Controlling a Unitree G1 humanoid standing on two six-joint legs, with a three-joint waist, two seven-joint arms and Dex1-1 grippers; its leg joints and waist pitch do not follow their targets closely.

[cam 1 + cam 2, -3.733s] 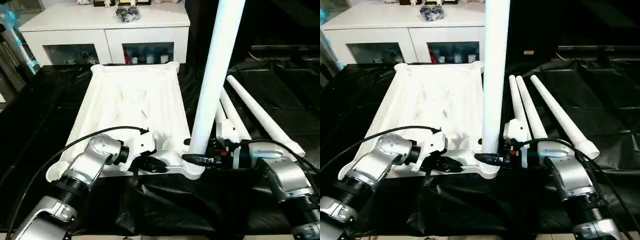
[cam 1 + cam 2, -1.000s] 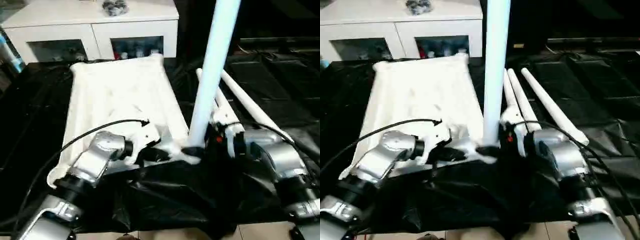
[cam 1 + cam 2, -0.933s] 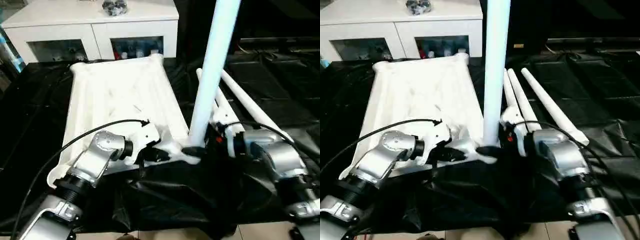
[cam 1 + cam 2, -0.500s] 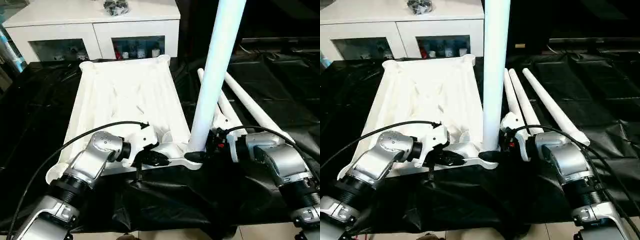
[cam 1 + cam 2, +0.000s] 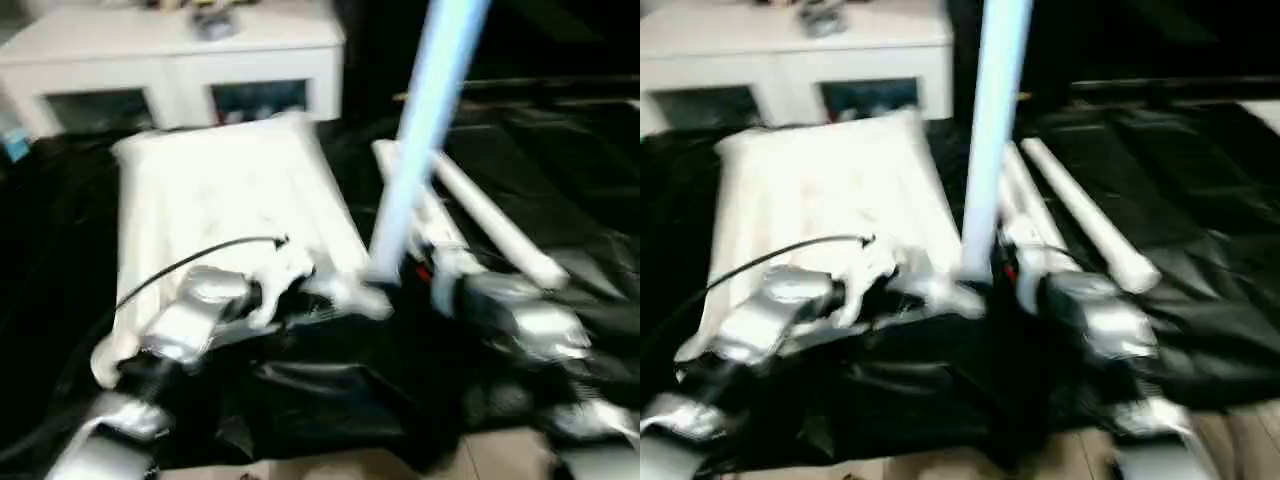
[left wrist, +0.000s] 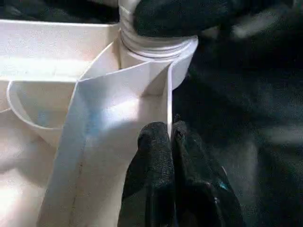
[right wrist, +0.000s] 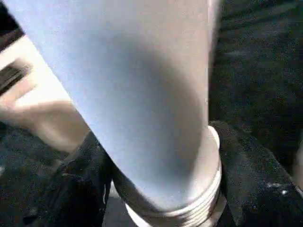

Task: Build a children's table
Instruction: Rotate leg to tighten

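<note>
While left gripper [image 6: 169, 137] pinches tabletop [image 5: 215, 195] rim to steady socket, right gripper [image 7: 156, 198] clasps upright leg [image 5: 425, 120] at threaded base, probably for screwing in.

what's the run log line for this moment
step: fitting leg into tabletop corner socket | left fingers: shut on tabletop edge | right fingers: around leg base | spare legs: lying beside

We are seeing the white tabletop [image 5: 225, 200] lying underside up on black sheeting, one tapered white leg [image 5: 420, 140] standing upright in its near right corner socket [image 6: 156, 61], threaded base showing. The spare legs [image 5: 1080, 225] are lying just beside it on the right.
</note>
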